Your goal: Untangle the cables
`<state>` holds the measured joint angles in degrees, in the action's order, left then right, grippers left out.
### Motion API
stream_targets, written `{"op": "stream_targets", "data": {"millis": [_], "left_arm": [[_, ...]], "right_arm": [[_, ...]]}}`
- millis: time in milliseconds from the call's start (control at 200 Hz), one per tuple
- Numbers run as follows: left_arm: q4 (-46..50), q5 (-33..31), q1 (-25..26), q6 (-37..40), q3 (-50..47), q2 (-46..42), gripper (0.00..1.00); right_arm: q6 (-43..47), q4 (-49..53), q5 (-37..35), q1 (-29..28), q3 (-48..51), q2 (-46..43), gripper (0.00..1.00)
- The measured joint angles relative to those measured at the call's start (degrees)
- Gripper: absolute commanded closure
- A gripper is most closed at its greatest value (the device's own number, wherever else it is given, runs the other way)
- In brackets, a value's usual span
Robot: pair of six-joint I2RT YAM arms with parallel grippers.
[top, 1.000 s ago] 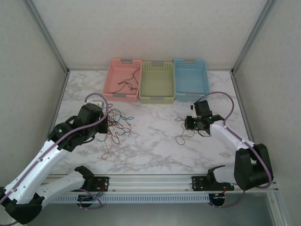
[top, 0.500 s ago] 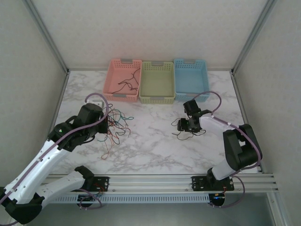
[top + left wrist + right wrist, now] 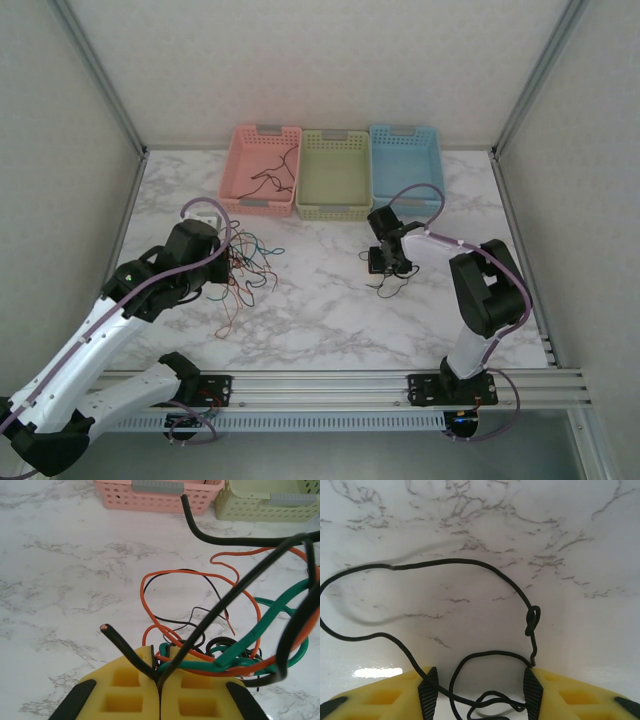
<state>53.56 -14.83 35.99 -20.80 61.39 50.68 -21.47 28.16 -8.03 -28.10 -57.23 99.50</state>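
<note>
Seen from above, a tangle of thin black, green, red and orange cables [image 3: 248, 268] lies on the white marble table [image 3: 320, 330], left of centre, at the tip of the left gripper [image 3: 226, 266]. A single thin black cable [image 3: 388, 286] lies right of centre, beneath the right gripper [image 3: 385, 262].

From the left wrist, yellow fingers [image 3: 145, 695] are pressed together, pinching a black strand of the tangle. Green and orange loops arch just beyond.

From the right wrist, the yellow fingers are spread apart. The knotted black cable loops loosely between them on the marble.

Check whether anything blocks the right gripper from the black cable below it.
Nothing visible does: the black cable lies on the bare table, looping between the right gripper's open fingers.
</note>
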Motion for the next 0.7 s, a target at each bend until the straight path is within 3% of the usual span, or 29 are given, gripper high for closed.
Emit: {"op": "stream_targets", "data": {"millis": [130, 340, 451, 701], "left_arm": [[0.0, 0.1, 0.0, 0.0, 0.0, 0.0, 1.0], [0.0, 0.6, 0.0, 0.0, 0.0, 0.0, 1.0], [0.0, 0.6, 0.0, 0.0, 0.0, -0.1, 1.0], [0.0, 0.6, 0.0, 0.0, -0.1, -0.9, 1.0]], "right_arm": [[0.0, 0.2, -0.3, -0.3, 0.0, 0.0, 0.6], [-0.5, 0.2, -0.4, -0.3, 0.0, 0.0, 0.9], [-0.9, 0.6, -0.3, -0.3, 0.0, -0.7, 1.0], [-1.3, 3.8, 1.6, -4.6, -2.8, -8.7, 1.0]]}}
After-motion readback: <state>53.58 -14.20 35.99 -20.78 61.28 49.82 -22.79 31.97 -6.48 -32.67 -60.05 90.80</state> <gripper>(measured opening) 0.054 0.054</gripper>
